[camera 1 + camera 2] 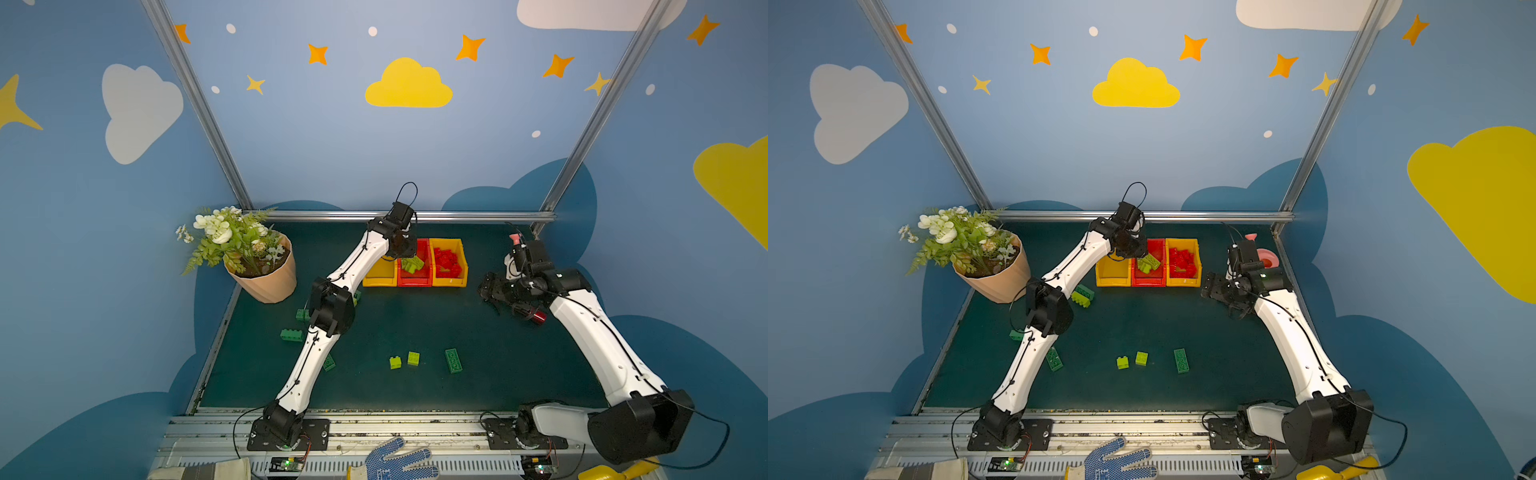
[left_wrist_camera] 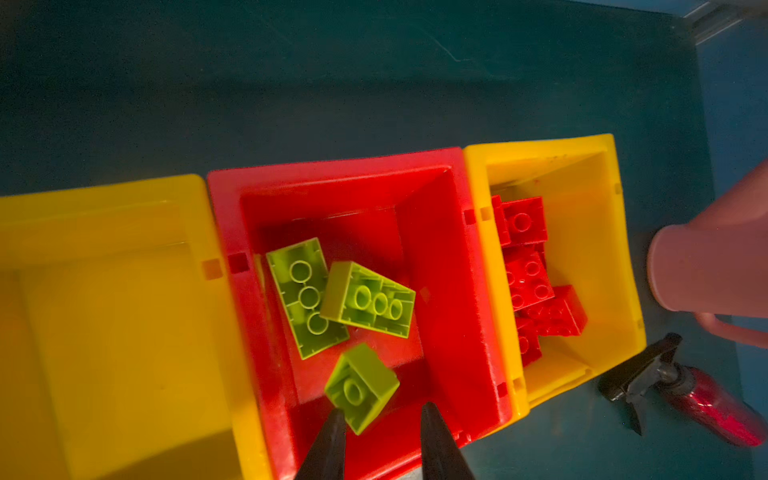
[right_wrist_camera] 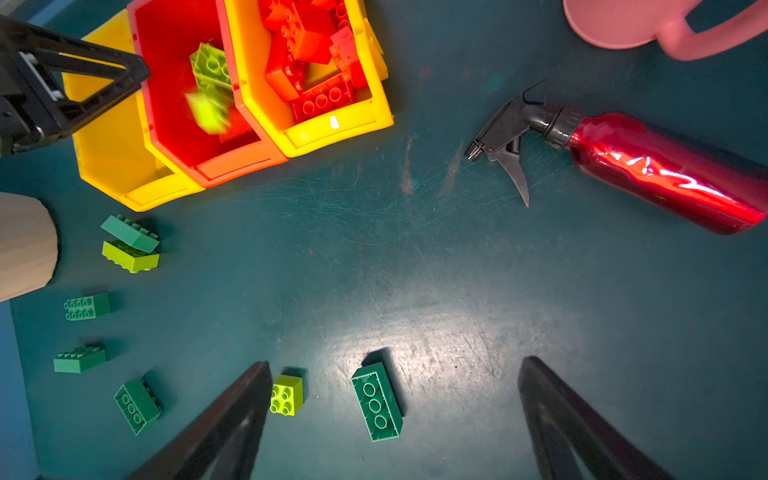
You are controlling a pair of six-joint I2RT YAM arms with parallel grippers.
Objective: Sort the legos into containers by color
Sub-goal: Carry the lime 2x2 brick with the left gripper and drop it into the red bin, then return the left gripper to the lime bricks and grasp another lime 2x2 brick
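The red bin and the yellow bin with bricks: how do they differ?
The red bin holds a few lime green bricks; the yellow bin holds a pile of red bricks. The red bin is the middle one; the yellow bin ends the row. Both are open-topped.

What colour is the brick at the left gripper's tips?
Lime green; the small square plastic brick shows best in left wrist view.

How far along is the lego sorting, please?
Done: red bricks sit in one yellow bin; two lime bricks lie in the red bin. In hand: the left tool is open above that bin, a small lime brick just off its tips. Left: dark green bricks and lime ones on the table; the other yellow bin is empty.
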